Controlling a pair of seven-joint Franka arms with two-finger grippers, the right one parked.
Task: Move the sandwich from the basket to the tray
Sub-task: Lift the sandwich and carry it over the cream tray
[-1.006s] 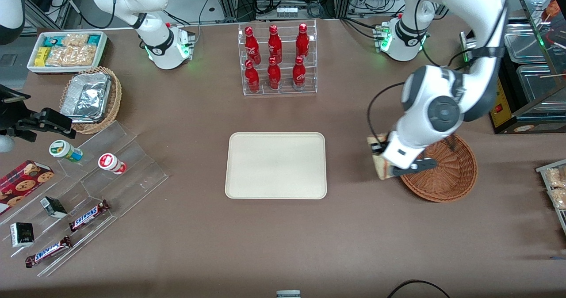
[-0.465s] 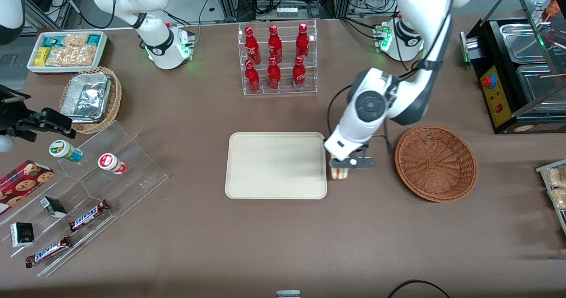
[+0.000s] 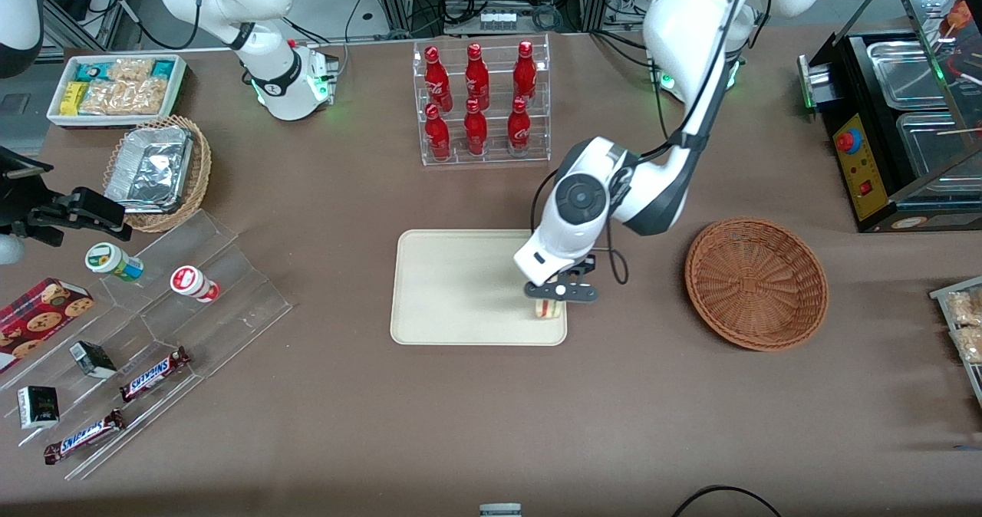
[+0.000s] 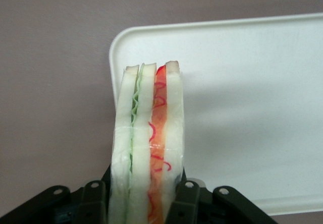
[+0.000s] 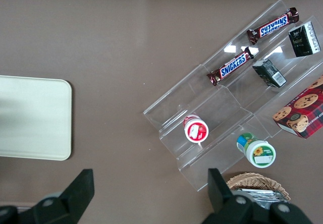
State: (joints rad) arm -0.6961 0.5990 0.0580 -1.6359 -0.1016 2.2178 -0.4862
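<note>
— Fingers [image 4: 185, 204] first: what are they doing?

— Two black ones press the sandwich [image 4: 147, 148] from either flat side; the wedge stands on edge between them, green filling in one seam and red in the other; the gripper [image 3: 554, 296] is clamped on it, hanging over the corner of the tray [image 3: 460, 287] that lies toward the working arm's end of the table and nearer the front camera.

— Is the sandwich touching the tray?

— Cannot tell; in the front view its lower end [image 3: 548, 309] shows just inside the rim; in the wrist view the rounded corner sits right under it.

— And the basket [image 3: 756, 283]?

— Well apart, toward the working arm's end; nothing lies in it.

— What about the surface and the room?

— Table [image 3: 491, 409] is dull brown; a clear rack of red bottles [image 3: 480, 101] stands farther from the front camera than the tray; toward the parked arm's end sit a stepped clear display [image 3: 176, 325] with chocolate bars [image 3: 153, 373] and small tubs [image 3: 113, 261]; cables and metal framing line the table's back edge.

— What differs from half a second back?

— Then the gripper held the sandwich over bare table between basket and tray, just beside the tray's rim; now it has crossed onto the tray; a full second back it was at the basket's edge.
</note>
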